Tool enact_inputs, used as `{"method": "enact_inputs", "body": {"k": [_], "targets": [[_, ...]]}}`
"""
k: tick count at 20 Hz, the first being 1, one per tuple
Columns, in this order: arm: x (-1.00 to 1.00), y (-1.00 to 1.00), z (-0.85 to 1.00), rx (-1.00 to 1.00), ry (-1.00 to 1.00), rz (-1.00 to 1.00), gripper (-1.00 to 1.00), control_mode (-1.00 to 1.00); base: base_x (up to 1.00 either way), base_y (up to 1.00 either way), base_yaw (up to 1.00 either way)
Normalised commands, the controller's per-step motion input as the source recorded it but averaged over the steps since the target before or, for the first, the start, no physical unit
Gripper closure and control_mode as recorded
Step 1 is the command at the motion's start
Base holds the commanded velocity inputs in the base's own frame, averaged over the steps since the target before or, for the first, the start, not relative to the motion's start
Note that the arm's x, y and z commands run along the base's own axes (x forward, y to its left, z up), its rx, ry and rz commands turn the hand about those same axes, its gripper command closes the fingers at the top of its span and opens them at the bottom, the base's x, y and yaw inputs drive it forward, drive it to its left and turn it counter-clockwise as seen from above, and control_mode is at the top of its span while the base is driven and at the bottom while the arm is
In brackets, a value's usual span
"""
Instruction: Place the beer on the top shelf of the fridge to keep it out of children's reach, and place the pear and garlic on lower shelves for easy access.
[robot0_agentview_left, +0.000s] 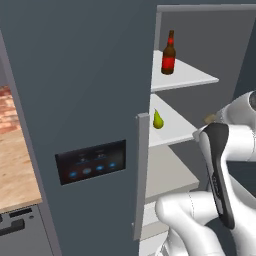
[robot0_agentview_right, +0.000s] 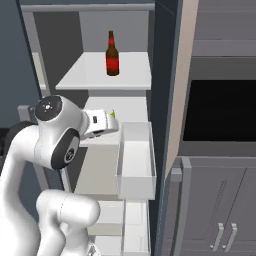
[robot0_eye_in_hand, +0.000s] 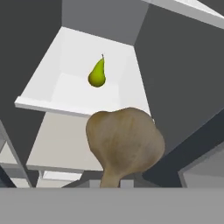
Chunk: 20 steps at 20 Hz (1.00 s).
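The beer (robot0_agentview_left: 169, 52), a dark brown bottle with a red label, stands upright on the top shelf (robot0_agentview_left: 195, 76) of the open fridge (robot0_agentview_left: 75, 100). One shelf down, the yellow-green pear (robot0_eye_in_hand: 97, 73) sits upright on a white lower shelf (robot0_eye_in_hand: 52, 94). My gripper (robot0_agentview_right: 115, 125) is shut on the garlic (robot0_eye_in_hand: 124, 142), a lumpy brown bulb held in front of that shelf's edge and slightly above it, on the near side of the pear. My fingertips show on both sides of the bulb's stem in the hand view.
The fridge door with its black panel (robot0_agentview_left: 91, 161) stands open on the left. A white door bin (robot0_agentview_right: 135, 165) juts out on the right, next to a dark oven (robot0_agentview_right: 220, 110) and grey cupboards. A wooden counter (robot0_agentview_left: 15, 165) lies far left. More white shelves sit below.
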Motion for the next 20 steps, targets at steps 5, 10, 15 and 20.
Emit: {"method": "enact_inputs", "body": {"k": [5,10,15,20], "targets": [[0.35,0.0,-0.47,0.0,-0.03,0.0,1.0,-1.0,0.0,0.0,0.0],[0.28,0.01,-0.53,0.0,-0.09,0.0,1.0,-1.0,0.0,0.0,0.0],[0.35,0.0,-0.22,0.03,-0.04,0.0,1.0,-1.0,0.0,0.0,0.0],[0.44,0.0,0.0,0.06,0.0,0.0,1.0,-1.0,0.0,0.0,0.0]]}}
